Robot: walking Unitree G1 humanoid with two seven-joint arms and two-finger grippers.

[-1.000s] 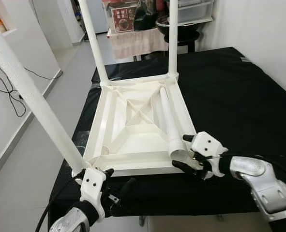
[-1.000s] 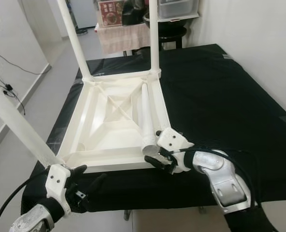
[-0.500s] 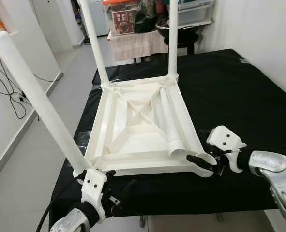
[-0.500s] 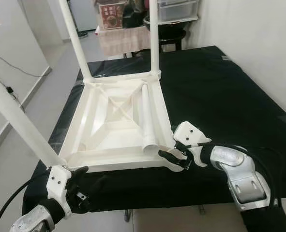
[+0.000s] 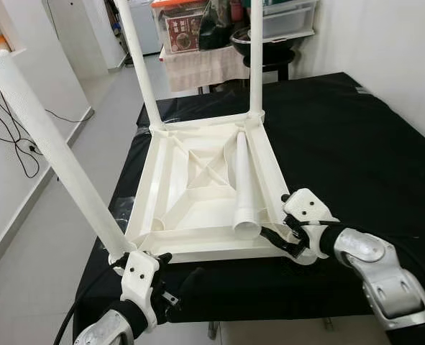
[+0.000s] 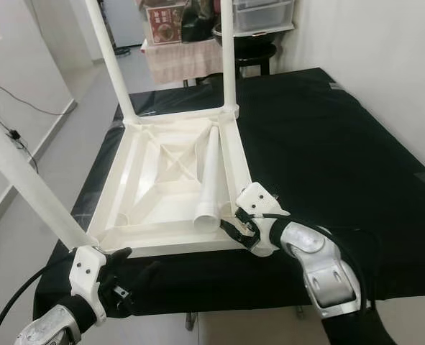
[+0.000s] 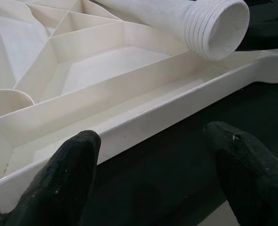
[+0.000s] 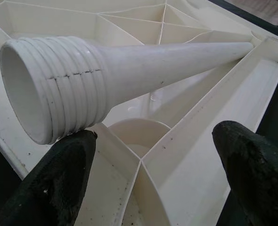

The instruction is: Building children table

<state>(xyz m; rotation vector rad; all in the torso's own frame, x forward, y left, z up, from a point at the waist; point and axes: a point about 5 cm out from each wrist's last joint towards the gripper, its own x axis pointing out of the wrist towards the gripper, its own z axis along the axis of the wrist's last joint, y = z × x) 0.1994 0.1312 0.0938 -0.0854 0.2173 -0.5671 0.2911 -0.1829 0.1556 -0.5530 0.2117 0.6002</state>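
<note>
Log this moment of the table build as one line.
tabletop upside down on black bench | three legs fitted | loose leg lying inside | right gripper open at near right corner | left gripper open at near edge

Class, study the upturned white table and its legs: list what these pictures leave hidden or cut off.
1. Tops of the two far legs: cut by the eye views' upper edge.
2. Joint of the near-left leg with the tabletop: hidden behind the left gripper.
3. Table top outer face: lies down on the black cloth.
4. Box label: too small.
</note>
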